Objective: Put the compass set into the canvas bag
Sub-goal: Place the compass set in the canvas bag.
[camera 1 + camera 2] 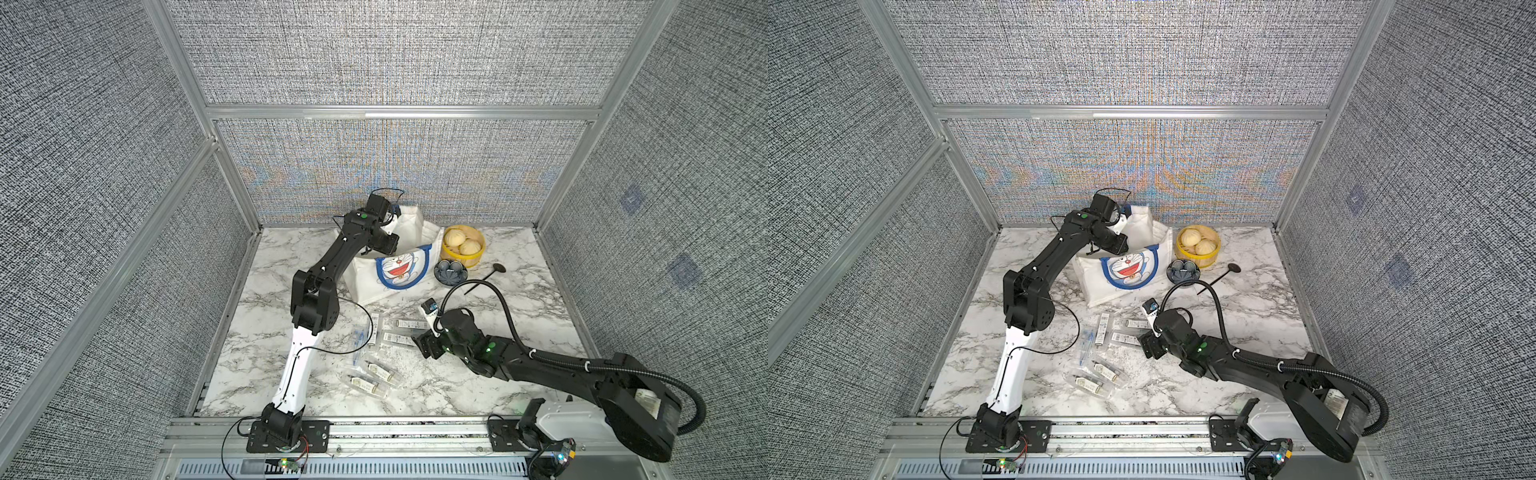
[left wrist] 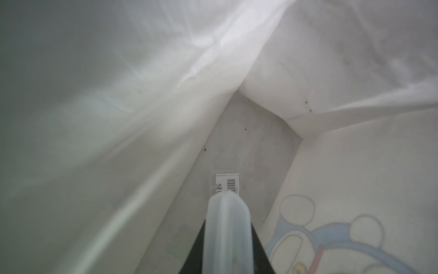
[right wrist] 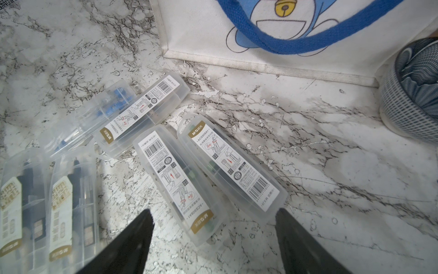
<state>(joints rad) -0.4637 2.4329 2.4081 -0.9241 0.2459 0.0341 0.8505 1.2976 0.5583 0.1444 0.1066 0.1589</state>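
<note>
The off-white canvas bag with the blue cartoon cat stands upright at the back of the marble table. My left gripper reaches down inside it. It is shut on a clear plastic compass set, whose barcode end points at the bag's floor. In both top views the bag hides the fingertips. Several more compass sets lie on the table in front of the bag. My right gripper hovers over them, open, with nothing between its fingers.
A yellow steamer basket with two buns stands right of the bag. A blue patterned bowl sits in front of it, and a thin black stick with a round head lies further right. Grey panel walls enclose the table.
</note>
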